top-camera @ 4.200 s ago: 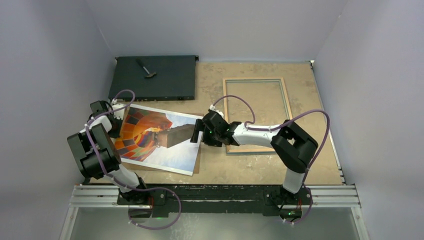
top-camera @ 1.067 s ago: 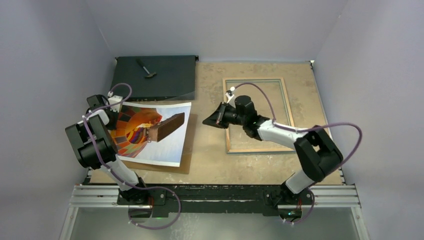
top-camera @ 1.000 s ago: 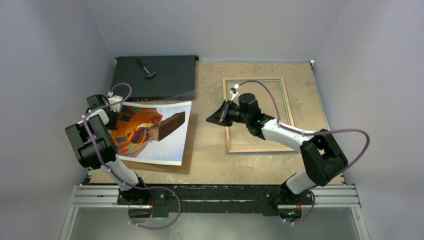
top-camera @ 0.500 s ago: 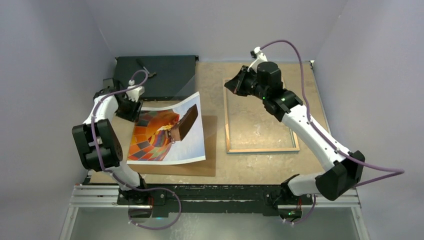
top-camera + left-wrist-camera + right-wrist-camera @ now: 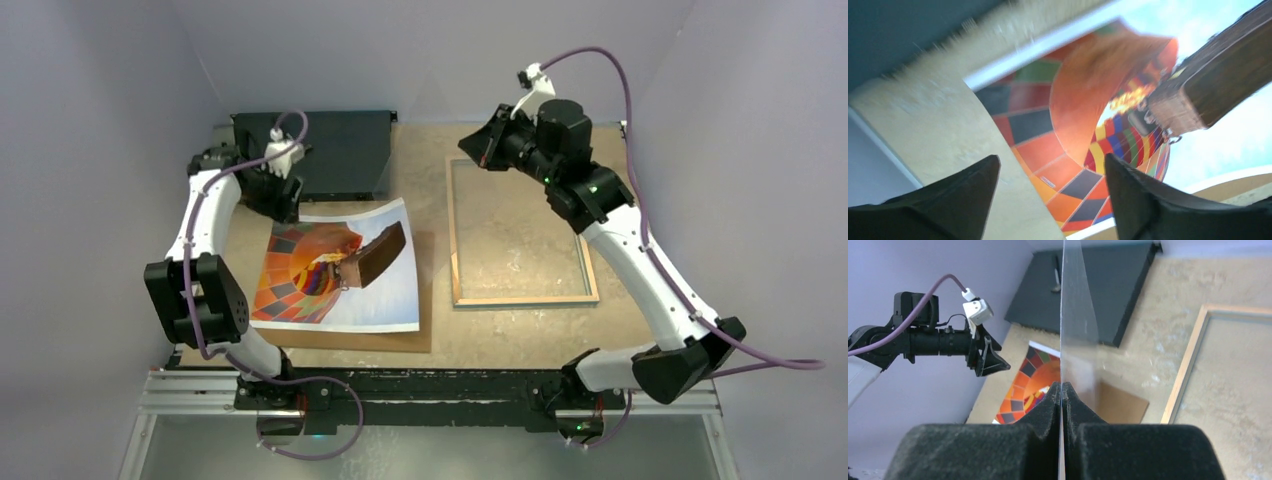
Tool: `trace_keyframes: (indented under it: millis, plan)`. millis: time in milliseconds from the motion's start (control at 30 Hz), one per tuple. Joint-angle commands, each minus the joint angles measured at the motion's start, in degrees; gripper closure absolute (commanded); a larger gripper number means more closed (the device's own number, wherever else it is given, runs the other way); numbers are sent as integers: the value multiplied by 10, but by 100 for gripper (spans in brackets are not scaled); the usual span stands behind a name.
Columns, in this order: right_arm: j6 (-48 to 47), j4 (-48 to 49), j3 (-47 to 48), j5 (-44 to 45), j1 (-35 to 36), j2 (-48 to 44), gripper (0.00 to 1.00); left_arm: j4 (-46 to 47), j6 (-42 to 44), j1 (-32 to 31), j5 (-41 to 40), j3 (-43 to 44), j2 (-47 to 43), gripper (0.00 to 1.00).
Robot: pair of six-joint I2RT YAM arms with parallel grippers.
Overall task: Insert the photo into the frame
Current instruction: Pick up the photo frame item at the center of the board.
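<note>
I read the photo (image 5: 340, 275) as glossy paper, the frame (image 5: 452, 240) as bare pale wood, worktop (image 5: 520, 328) mottled matt, black box (image 5: 345, 150) upper left matt, clear pane (image 5: 1075, 315) smooth

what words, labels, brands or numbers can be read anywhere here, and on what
None readable: no text shows on the hot-air balloon paper print, the thin light-wood rectangular frame, the flat black box or the clear thin sheet.

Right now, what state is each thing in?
photo: face up on the backing panel, far edge curled up.
frame: lying flat, empty.
clear sheet: in the air, edge pinched.
left pincer: open, over the photo's edge.
right pincer: shut on the clear sheet.
</note>
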Motion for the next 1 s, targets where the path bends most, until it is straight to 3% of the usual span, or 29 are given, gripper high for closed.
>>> trace_keyframes:
  millis: [0,233,467,700,967]
  plan:
    - [-51,6,94,17,-4,-17,100,-74,11,-8,118,166,-7,16]
    - [-80,-9,143,-20,-4,-22,100,-148,39,-45,267,309,22,7]
    - [-92,-18,167,-162,-4,-8,100,-170,135,-64,404,269,1,4]
    - [-119,1,132,-283,-4,-7,100,-198,212,-64,468,241,-41,2]
    - [-143,59,91,-398,-3,-3,100,-298,326,-63,524,214,-72,3]
